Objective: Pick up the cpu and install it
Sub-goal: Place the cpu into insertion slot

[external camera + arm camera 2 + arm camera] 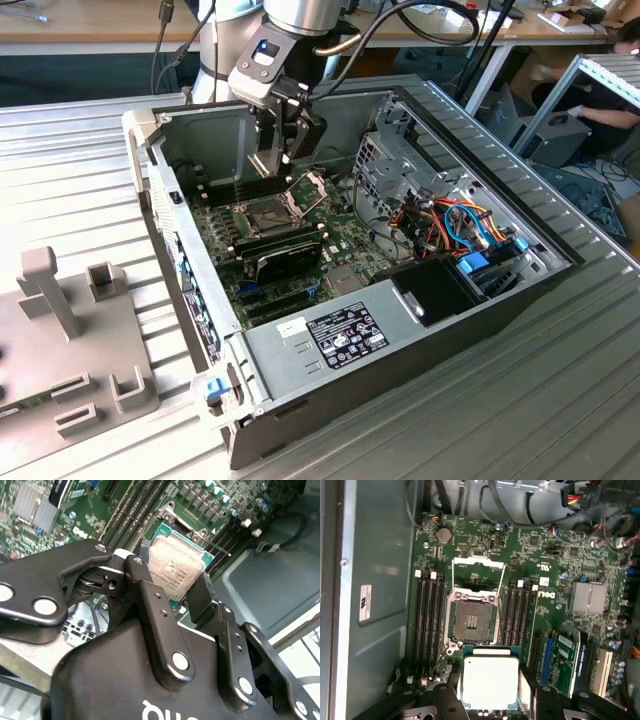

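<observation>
The cpu [490, 679] is a thin square chip with a silver-grey metal top and a green rim. My gripper [489, 687] is shut on the cpu, one black finger on each of two opposite edges. In the second wrist view the cpu [176, 572] sits flat between the fingers [149, 605] of the gripper [171, 579]. It hangs above the motherboard [545, 555], a little to one side of the bare socket [472, 622], whose metal frame [479, 562] is hinged up. In the exterior view the gripper [271, 160] is inside the computer case, above the socket [262, 213].
Black memory slots [429, 615] flank the socket on both sides. The open case's walls [165, 190] surround the board, with a drive cage and coloured cables [465, 225] at the exterior view's right. A grey fixture [70, 330] stands on the ribbed table. A person sits at the far right.
</observation>
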Action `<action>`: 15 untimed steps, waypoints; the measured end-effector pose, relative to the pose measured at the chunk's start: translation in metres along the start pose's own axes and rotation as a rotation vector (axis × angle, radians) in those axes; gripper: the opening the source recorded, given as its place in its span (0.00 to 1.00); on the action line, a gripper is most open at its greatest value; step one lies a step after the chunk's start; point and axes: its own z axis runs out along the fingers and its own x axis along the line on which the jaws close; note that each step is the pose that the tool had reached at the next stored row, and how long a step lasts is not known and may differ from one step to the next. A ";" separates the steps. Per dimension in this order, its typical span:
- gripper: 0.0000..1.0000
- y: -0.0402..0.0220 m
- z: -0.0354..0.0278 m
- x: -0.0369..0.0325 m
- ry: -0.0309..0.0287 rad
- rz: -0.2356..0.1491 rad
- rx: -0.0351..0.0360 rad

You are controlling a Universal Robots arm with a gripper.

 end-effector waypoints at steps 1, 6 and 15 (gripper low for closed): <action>0.55 0.0000 0.0004 0.0000 0.0021 0.037 0.0011; 0.55 0.0000 0.0008 0.0000 0.0038 0.067 0.0019; 0.55 0.0006 0.0098 0.0003 0.0035 0.067 -0.0059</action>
